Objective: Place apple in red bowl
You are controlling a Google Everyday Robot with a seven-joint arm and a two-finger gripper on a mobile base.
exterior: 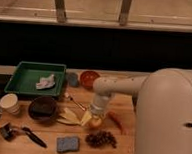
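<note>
1. My claw (95, 115): hangs from the wrist pointing down at a slight tilt, close over the apple (93, 123); placed so, I judge, because a round fruit among clutter is best taken from above; whether it is clenched on the fruit or loose about it I cannot tell, its tip merging with the apple.

2. Apple: on the wooden table (118, 149), front middle, under my claw; not yet in the bowl; pale banana pieces (70, 116) lie just beside it on the tray side, a thin orange carrot (116, 121) near it on the other; a narrow place, so a sideways approach would likely shove a neighbour.

3. Red bowl (90, 78): upright near the back edge, behind the apple, apparently empty; a blue-grey cup (72, 79) just beside it; my forearm runs across in front of it; the carry looks short, up and back.

4. Dark brown bowl (42, 107): beyond the banana pieces; larger; not the target.

5. Green tray (19, 71): back corner, holding a crumpled pale thing (46, 81); well apart from the work.

6. Front row: blue sponge (67, 143), dark clustered heap (100, 138), black-handled tool (30, 136); a white cup (9, 104) at the far side; none in my path.
</note>
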